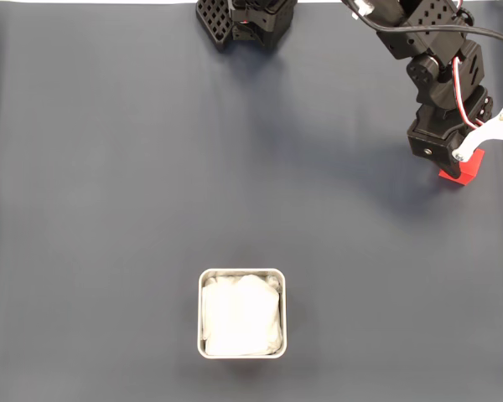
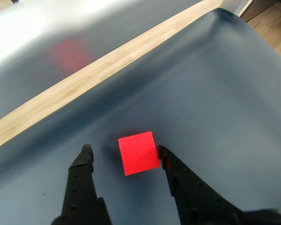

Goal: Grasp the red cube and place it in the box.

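Closest to my wrist camera, my gripper [image 2: 124, 152] enters from the bottom edge of the frame with its two black fingers [image 2: 82, 187] spread apart, released and grasping nothing. The red cube [image 2: 138, 153] lies between the fingertips, a little past them, flat on the dark blue-grey mat [image 2: 215, 93]. The right-hand fingertip in that view sits at the cube's right edge; I cannot tell whether it touches. The left-hand fingertip stands clear of the cube, with bare mat between them. The cube sits slightly turned against the line of my fingers. Beyond it the mat ends in a curved edge, and a strip of pale wooden surface [image 2: 84, 75] runs diagonally across the upper left of the frame. Farther still the picture is blurred, with a faint reddish patch I cannot identify.

In the fixed view, the box [image 1: 242, 313] stands in the lower centre of the frame, a white crumpled lining inside its pale rim. The cube [image 1: 463, 167] is at the far right, above mid-height, partly covered by my gripper [image 1: 454, 157], well apart from the box. My black arm [image 1: 427, 42] reaches down from the upper right corner. A second black structure [image 1: 243, 21] stands at the top centre edge.
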